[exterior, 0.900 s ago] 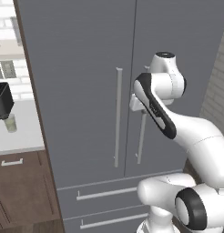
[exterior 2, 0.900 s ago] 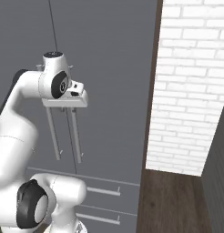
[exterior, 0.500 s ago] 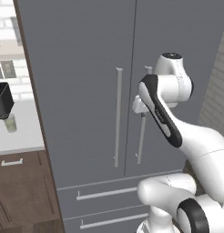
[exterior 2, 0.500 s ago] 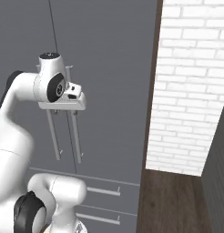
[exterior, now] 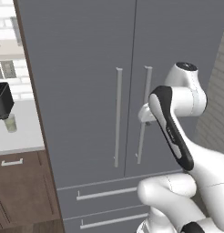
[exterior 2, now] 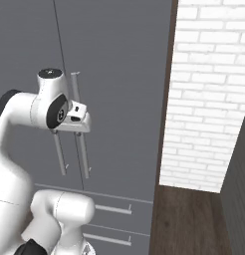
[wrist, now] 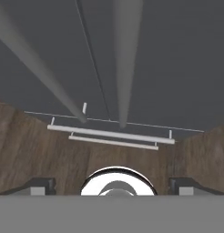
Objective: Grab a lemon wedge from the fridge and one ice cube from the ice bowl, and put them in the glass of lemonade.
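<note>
The fridge (exterior: 91,91) stood shut, so the door-opening step was in hand; the lemon wedge presumably lay inside, unseen. The gripper (wrist: 111,185), fingers spread wide apart, was held pointing down before the right door's handle (exterior: 144,113), gripping nothing. The next move would probably require closing on that handle and pulling.

White, glossy arm (exterior: 177,132) built of rounded, bulbous segments, thickest at the base links beside the fridge (exterior: 86,91). Dark grey to black caps and bands at the joints: a long black strip along one link, a round dark disc on the side of the wrist housing, a flat dark cap on top of it. Small white blocky end effector (exterior 2: 77,124) under the wrist, its two dark grey fingertips (wrist: 38,185) set wide apart.
</note>
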Motion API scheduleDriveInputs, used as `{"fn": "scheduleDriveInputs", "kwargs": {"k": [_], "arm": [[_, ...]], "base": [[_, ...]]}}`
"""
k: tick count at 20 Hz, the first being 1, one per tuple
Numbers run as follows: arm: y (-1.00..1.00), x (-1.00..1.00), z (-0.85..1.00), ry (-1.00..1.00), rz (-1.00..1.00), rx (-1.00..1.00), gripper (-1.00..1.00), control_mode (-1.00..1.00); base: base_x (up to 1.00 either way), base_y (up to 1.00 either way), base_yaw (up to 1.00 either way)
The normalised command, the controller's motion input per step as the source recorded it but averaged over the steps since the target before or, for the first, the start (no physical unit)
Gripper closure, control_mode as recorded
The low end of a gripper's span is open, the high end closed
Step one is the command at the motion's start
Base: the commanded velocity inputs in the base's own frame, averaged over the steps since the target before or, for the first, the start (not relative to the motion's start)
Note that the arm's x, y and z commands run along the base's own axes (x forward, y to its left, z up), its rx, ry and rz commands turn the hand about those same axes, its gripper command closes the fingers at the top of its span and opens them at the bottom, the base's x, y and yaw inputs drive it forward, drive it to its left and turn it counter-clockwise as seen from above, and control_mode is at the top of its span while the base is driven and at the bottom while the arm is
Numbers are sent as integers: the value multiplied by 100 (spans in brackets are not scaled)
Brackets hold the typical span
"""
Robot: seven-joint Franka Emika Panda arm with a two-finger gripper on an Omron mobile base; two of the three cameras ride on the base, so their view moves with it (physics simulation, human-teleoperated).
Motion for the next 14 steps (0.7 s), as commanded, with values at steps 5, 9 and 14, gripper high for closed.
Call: {"fn": "scheduleDriveInputs", "kwargs": {"k": [5,9,14], "arm": [[0,3,-43,-1,-4,1,-100,-100],[3,13,-39,-16,0,6,-100,-100],[0,0,-11,-2,0,2,-100,100]], "base": [[0,0,0],[0,0,0],[-11,0,0]]}}
